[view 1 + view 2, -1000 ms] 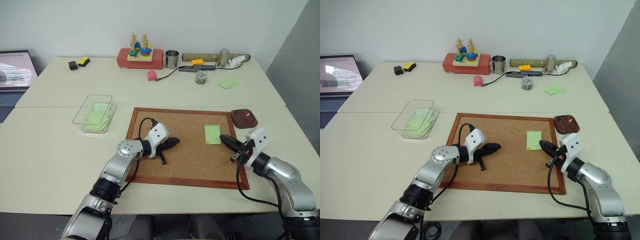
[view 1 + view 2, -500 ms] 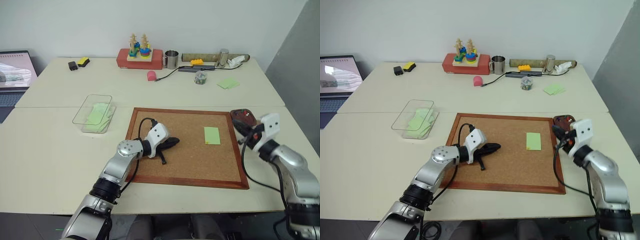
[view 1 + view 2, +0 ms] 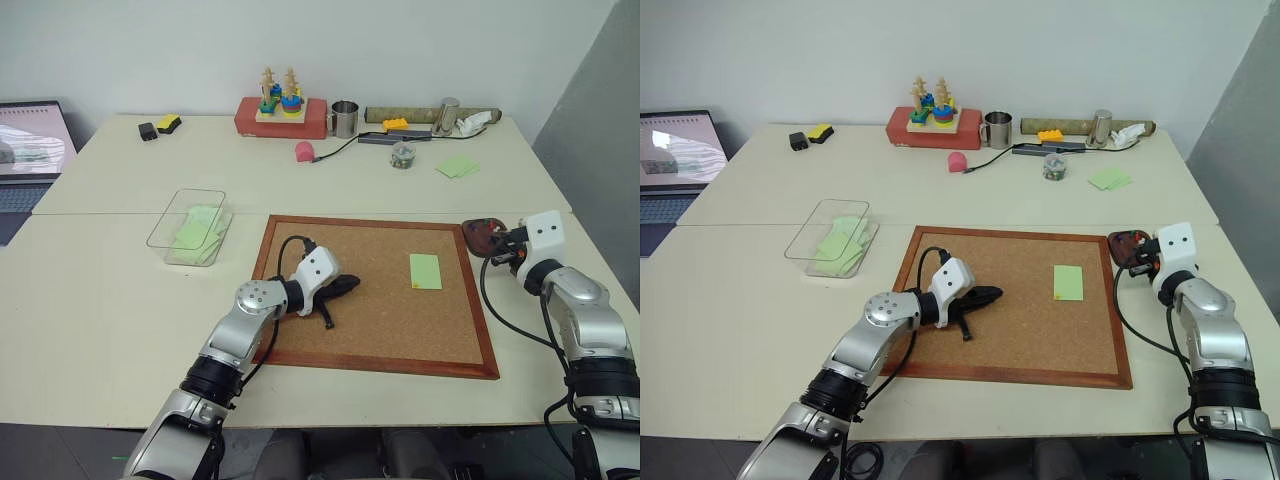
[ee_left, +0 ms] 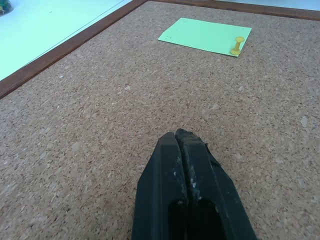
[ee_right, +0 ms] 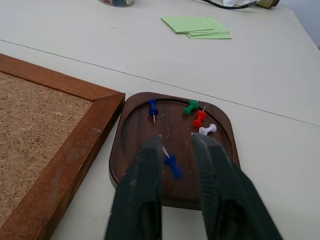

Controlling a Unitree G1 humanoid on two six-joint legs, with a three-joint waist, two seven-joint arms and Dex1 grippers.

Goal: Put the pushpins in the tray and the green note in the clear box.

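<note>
- While its two black fingers stand parted, the right gripper (image 5: 177,150) hangs over the near edge of the tray (image 5: 135,117), holding nothing; a dark blue pushpin (image 5: 171,163) shows in the gap between them, over the tray floor.
- Inside the tray, the right wrist view picks out four more pins: another blue pushpin (image 5: 153,108), a green pushpin (image 5: 191,107), a red pushpin (image 5: 199,118) and a white pushpin (image 5: 207,130). From the head views these are only specks of colour.
- The tray sits on the table (image 3: 120,290) just outside the far right corner of the cork board (image 3: 385,320), close to its wooden frame.
- The left gripper (image 4: 178,137) has its fingers pressed together, empty, and lies low over the bare cork on the left part of the board.
- The green note (image 3: 425,271) lies flat on the cork toward the board's right side, well apart from both grippers.
- The left wrist view shows a yellow pushpin (image 4: 236,45) at one edge of the note; the head views do not resolve it.
- The clear box (image 3: 190,227) stands on the table left of the board, with pale green paper inside.
- A small stack of green notes (image 5: 196,26) lies on the table beyond the tray.
- No brand, label or legible writing can be read on any of these things.
</note>
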